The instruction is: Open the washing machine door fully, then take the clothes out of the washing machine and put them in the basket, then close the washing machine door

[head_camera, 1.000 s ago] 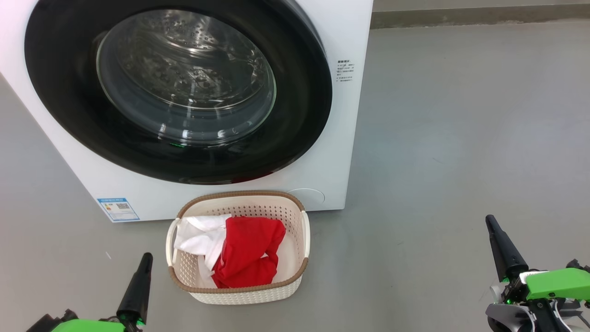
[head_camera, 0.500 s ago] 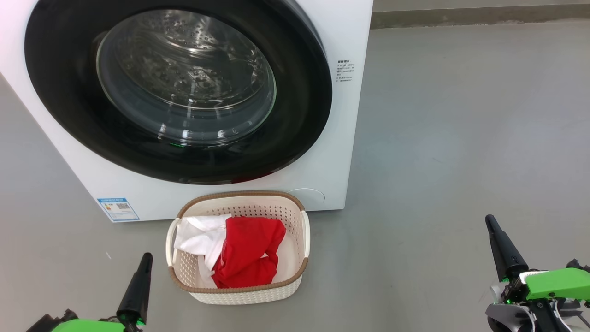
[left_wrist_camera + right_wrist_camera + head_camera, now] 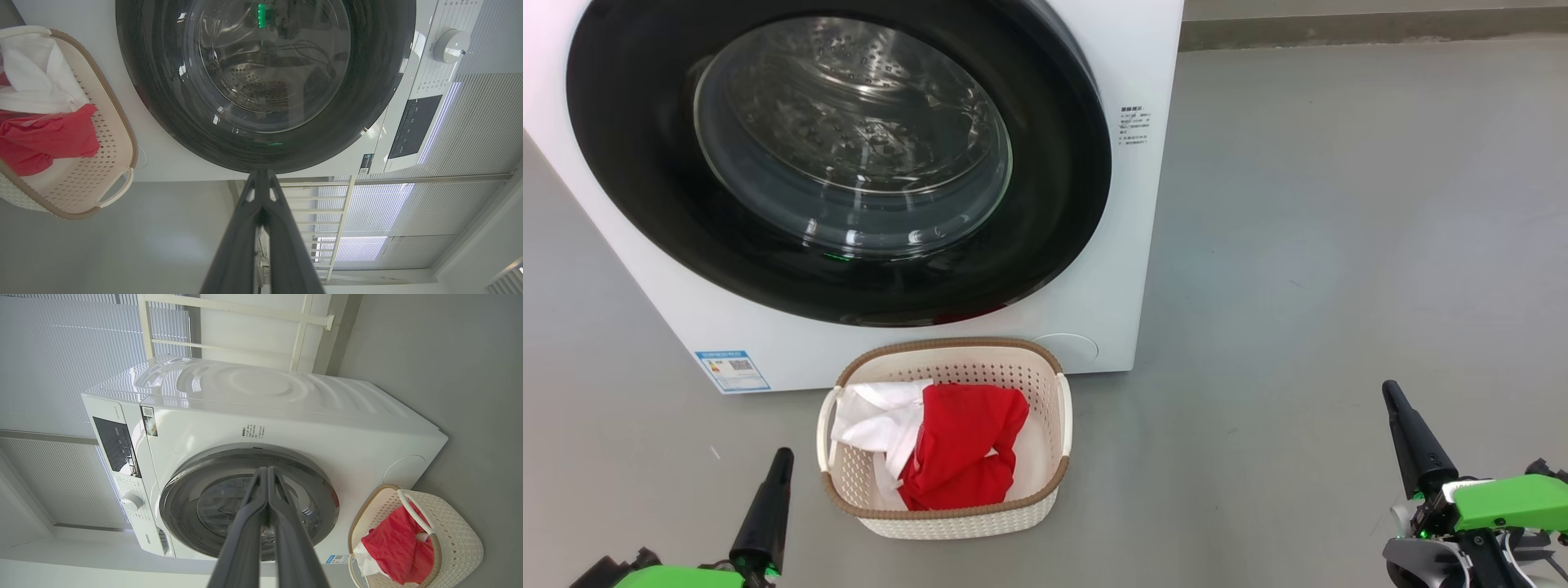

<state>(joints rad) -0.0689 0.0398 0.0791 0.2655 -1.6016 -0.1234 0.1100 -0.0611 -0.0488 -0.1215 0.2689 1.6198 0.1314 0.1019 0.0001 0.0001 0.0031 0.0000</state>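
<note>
Head view with the two wrist views. The washing machine (image 3: 1147,57) stands on the grey floor (image 3: 1339,245). We see the washing machine door (image 3: 849,139) shut, its glossy black frame lying flush against the white front (the perforated drum shows through the glass bowl). The basket (image 3: 947,523) sits on the floor just in front of the machine, below the door's lower edge and to the right of the small blue label (image 3: 732,370). The clothes (image 3: 960,449) lie inside the basket, with the red fabric in the middle and a white part bunched toward its left end. The left claw (image 3: 783,452) appears at the lower left, near the basket's left side but apart from it. Its two dark fingers are pressed together into one point and grip nothing. The right claw (image 3: 1388,388) appears at the lower right, well apart from the basket, with its fingers likewise together and empty. In the left wrist view the joined fingers line up with the door's rim, and the dial (image 3: 449,41) shows beyond it. In the right wrist view they line up with the glass, beside the dark control panel (image 3: 116,445).
</note>
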